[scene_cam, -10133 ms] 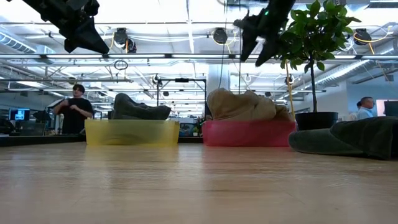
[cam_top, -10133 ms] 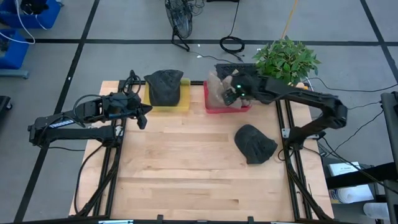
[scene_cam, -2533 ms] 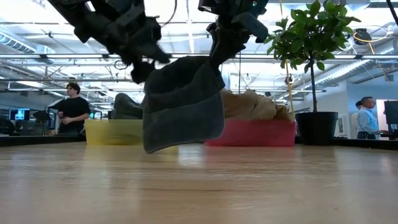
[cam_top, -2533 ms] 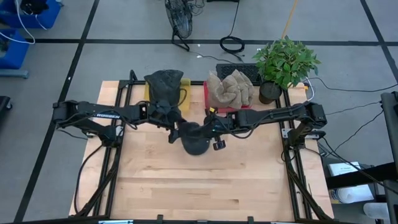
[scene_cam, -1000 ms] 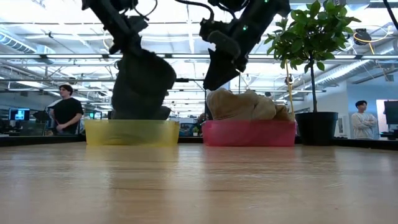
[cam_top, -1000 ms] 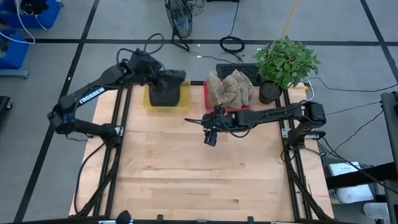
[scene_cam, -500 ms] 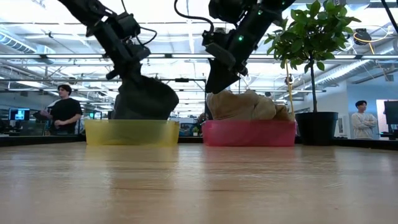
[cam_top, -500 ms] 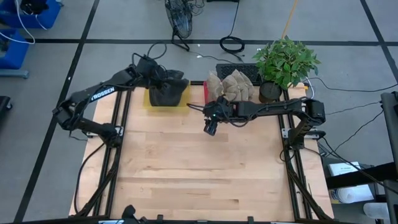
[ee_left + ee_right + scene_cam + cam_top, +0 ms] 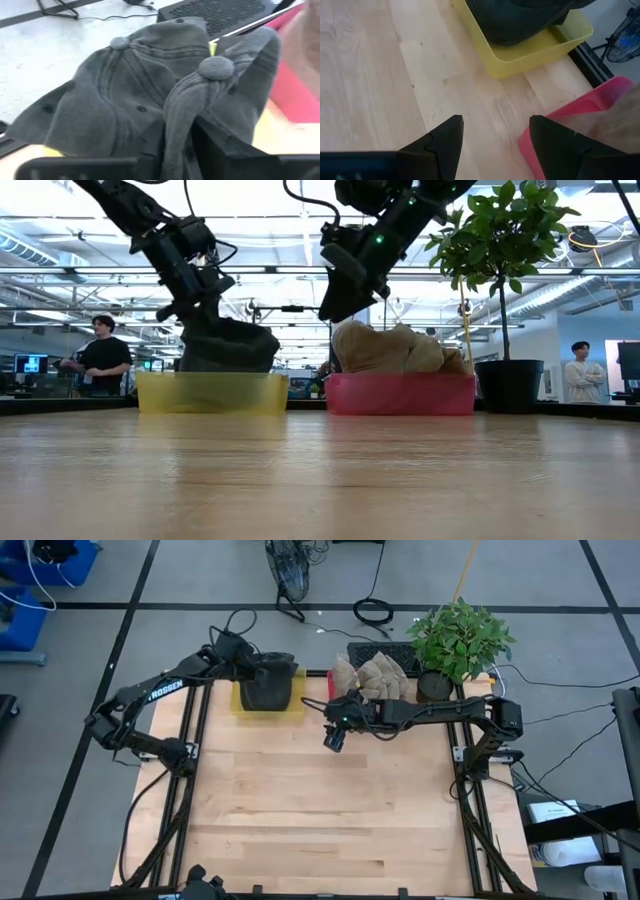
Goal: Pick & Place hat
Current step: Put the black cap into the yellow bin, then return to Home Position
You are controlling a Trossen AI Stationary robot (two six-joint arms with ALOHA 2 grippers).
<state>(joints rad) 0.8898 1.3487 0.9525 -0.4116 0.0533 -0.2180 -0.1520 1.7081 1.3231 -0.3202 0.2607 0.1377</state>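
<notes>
Two dark grey hats lie in the yellow bin (image 9: 296, 708) at the table's far edge, one (image 9: 100, 95) under the other (image 9: 235, 100). My left gripper (image 9: 252, 666) reaches down into this bin and is opening on the upper hat (image 9: 228, 345). My right gripper (image 9: 335, 736) hangs open above bare wood between the yellow bin and the red bin (image 9: 400, 393), touching nothing. Its fingers (image 9: 445, 140) stand partway apart. My left gripper has a raised fold of the upper hat's crown (image 9: 176, 117) between its two fingers (image 9: 220, 147), just below the top button (image 9: 216, 66). It comes from above, slanting toward the far edge. The hat sits slack in the yellow bin, resting on the other hat.
The red bin (image 9: 560, 132) holds tan hats (image 9: 375, 675). A potted plant (image 9: 460, 635) stands at the far right corner. The near part of the wooden table (image 9: 320, 820) lies bare. People stand in the room beyond the table.
My left gripper has come down over the yellow bin. The hat that hung below it has sunk into the bin and settled onto the other hat. My right gripper, open, has drifted toward the table's far edge.
</notes>
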